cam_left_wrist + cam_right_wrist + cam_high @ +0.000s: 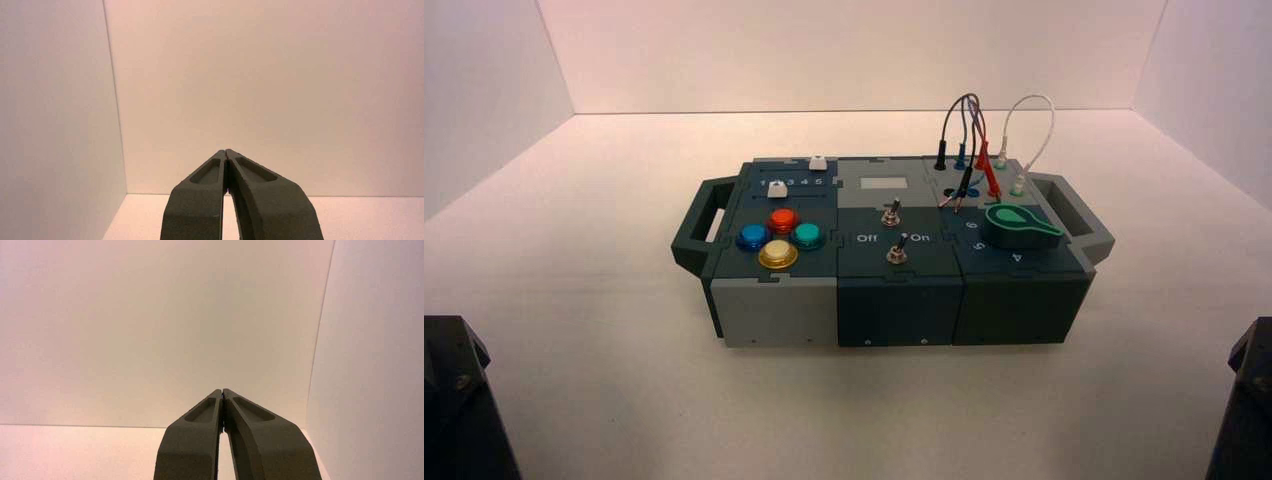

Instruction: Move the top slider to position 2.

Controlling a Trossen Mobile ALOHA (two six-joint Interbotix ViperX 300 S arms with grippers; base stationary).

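Overhead, the top slider (818, 163) stands untouched.

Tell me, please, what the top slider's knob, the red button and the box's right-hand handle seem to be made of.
The top slider's knob: probably matte plastic, being evenly white and without glare. The red button: likely glossy, translucent plastic, as bright highlights show on it. The right-hand handle: flat grey, perhaps plastic or painted board; the look leaves that open.
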